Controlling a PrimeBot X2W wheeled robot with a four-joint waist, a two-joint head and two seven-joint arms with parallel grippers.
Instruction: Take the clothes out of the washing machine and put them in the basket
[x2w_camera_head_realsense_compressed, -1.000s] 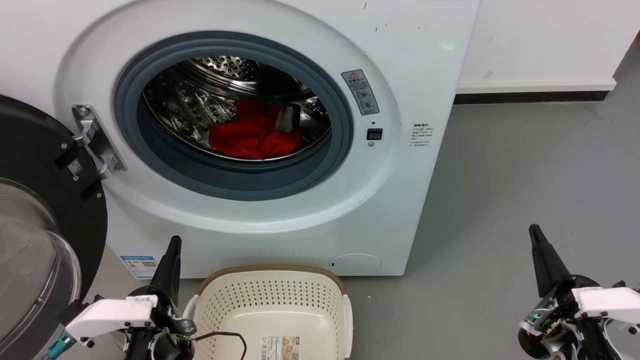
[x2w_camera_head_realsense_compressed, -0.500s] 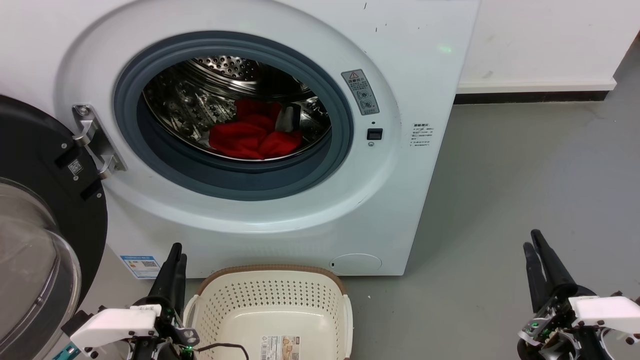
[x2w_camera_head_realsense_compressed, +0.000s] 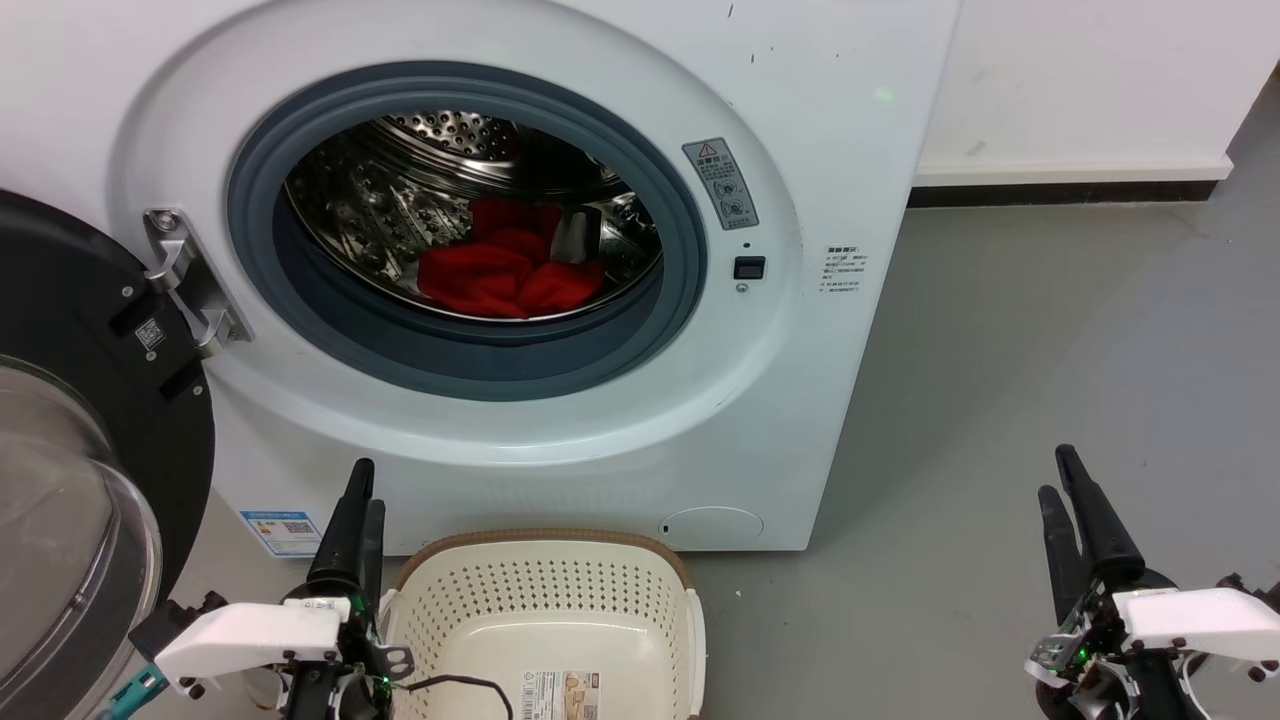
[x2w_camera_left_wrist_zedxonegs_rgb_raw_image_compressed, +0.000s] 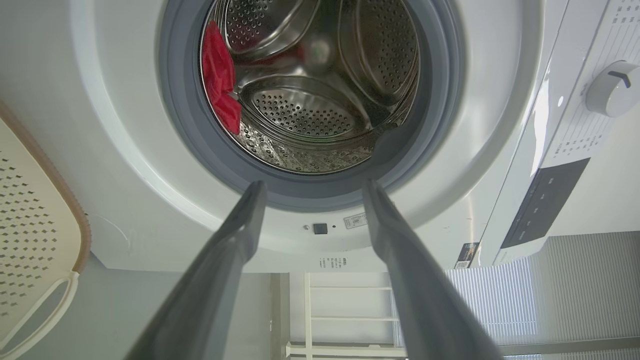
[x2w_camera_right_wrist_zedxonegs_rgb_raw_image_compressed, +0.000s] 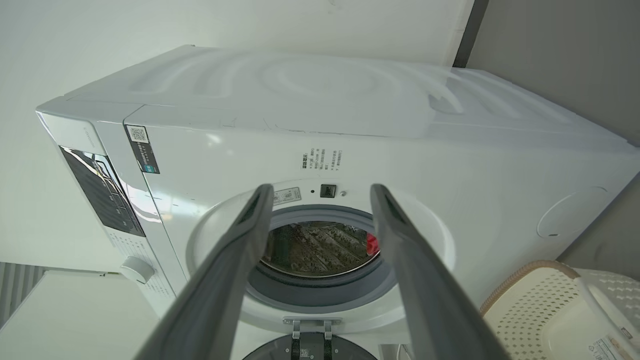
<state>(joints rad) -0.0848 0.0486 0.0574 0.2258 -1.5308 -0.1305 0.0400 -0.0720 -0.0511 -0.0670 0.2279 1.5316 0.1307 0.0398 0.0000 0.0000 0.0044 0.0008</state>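
The white washing machine (x2w_camera_head_realsense_compressed: 830, 150) stands with its porthole open. Red clothes (x2w_camera_head_realsense_compressed: 505, 270) lie bunched at the bottom of the steel drum, also seen as clothes (x2w_camera_left_wrist_zedxonegs_rgb_raw_image_compressed: 218, 85) and a sliver of clothes (x2w_camera_right_wrist_zedxonegs_rgb_raw_image_compressed: 371, 245). The cream basket (x2w_camera_head_realsense_compressed: 545, 545) with a brown rim sits on the floor just in front of the machine and holds nothing. My left gripper (x2w_camera_head_realsense_compressed: 368, 487) is open, in the air above the basket's left side, with its fingers pointing at the porthole. My right gripper (x2w_camera_head_realsense_compressed: 1055, 472) is open over the floor, far right of the machine. In the wrist views the left gripper (x2w_camera_left_wrist_zedxonegs_rgb_raw_image_compressed: 315, 185) and the right gripper (x2w_camera_right_wrist_zedxonegs_rgb_raw_image_compressed: 321, 189) hold nothing.
The black-framed glass door (x2w_camera_head_realsense_compressed: 60, 400) hangs open at the far left on a metal hinge (x2w_camera_head_realsense_compressed: 190, 280). Grey floor (x2w_camera_head_realsense_compressed: 1000, 380) stretches to the right of the machine, up to a white wall with a dark baseboard (x2w_camera_head_realsense_compressed: 1060, 192).
Both grippers have opened so that two separate fingers show instead of one. The left gripper has stayed at about the same height; the right dipped and came back up.
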